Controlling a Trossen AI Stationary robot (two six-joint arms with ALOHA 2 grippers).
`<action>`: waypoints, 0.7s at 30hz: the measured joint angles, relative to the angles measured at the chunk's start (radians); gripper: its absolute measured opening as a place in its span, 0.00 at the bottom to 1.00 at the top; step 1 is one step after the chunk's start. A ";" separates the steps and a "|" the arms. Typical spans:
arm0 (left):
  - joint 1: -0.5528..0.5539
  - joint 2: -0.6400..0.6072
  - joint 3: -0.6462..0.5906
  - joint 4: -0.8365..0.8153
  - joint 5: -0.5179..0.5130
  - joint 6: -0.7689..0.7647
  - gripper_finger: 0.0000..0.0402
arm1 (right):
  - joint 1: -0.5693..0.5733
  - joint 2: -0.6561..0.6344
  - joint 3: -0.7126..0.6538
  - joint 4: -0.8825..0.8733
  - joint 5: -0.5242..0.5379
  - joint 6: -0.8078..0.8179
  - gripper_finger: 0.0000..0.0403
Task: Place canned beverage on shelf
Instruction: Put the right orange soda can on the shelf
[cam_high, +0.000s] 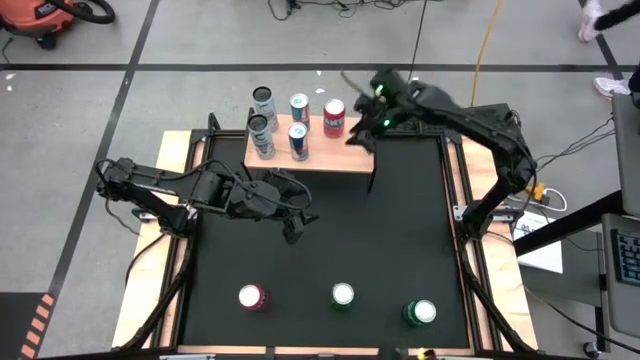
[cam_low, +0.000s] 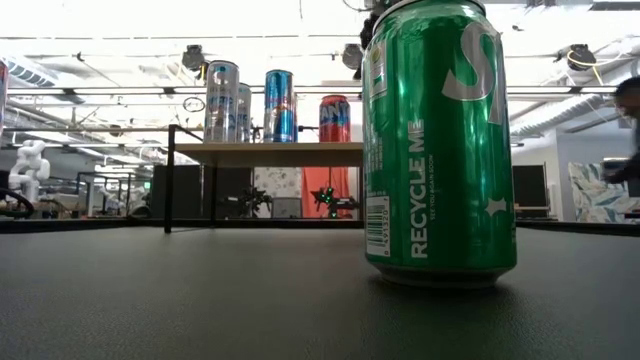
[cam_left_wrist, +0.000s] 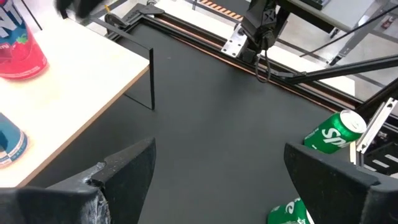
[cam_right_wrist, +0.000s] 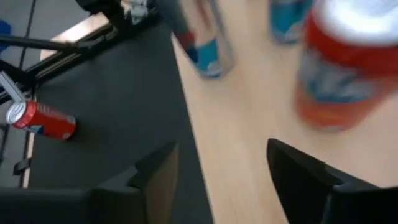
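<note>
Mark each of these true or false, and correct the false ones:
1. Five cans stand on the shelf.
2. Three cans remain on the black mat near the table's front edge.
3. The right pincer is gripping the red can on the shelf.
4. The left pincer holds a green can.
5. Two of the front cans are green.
1. True. Five cans stand on the shelf, among them a red can.
2. True: a red-and-white can, a green can and another green can.
3. False. The right pincer hangs over the shelf with empty, parted fingers beside the red can.
4. False. The left pincer is open and empty over the mat.
5. True.
</note>
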 joint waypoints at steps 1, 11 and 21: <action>0.000 0.000 0.000 0.000 0.000 0.000 0.89 | 0.006 0.000 -0.033 0.033 0.000 0.014 0.52; -0.001 0.000 0.000 0.000 -0.003 -0.001 0.89 | 0.016 0.000 -0.191 0.296 0.078 0.042 0.27; -0.001 0.000 0.000 0.001 -0.004 -0.002 0.89 | 0.010 0.024 -0.194 0.333 0.133 -0.076 0.10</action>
